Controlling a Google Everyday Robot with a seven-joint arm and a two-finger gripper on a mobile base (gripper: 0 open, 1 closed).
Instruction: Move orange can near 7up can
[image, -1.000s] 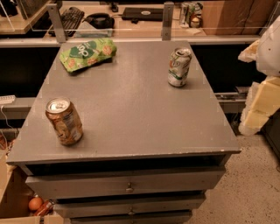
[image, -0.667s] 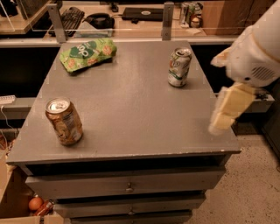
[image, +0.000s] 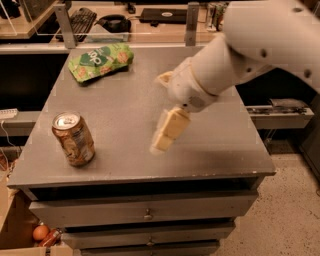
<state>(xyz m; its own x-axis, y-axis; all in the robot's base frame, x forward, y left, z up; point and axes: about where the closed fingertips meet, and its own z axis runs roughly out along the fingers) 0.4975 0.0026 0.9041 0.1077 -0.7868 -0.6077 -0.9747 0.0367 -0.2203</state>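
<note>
The orange can (image: 74, 138) stands upright near the front left corner of the grey cabinet top (image: 125, 95). It has an orange-brown and tan label and a silver top. My gripper (image: 167, 131) hangs over the middle of the top, to the right of the orange can and well apart from it. The white arm (image: 240, 50) reaches in from the upper right. The 7up can is hidden behind the arm.
A green snack bag (image: 101, 59) lies at the back left of the top. Drawers (image: 145, 214) are below the front edge. A desk with a keyboard (image: 80, 20) stands behind. A box with small items (image: 42, 234) sits on the floor at the lower left.
My arm has swung in from the right edge to over the middle of the top, and it now covers the 7up can. The orange can and the bag have not moved.
</note>
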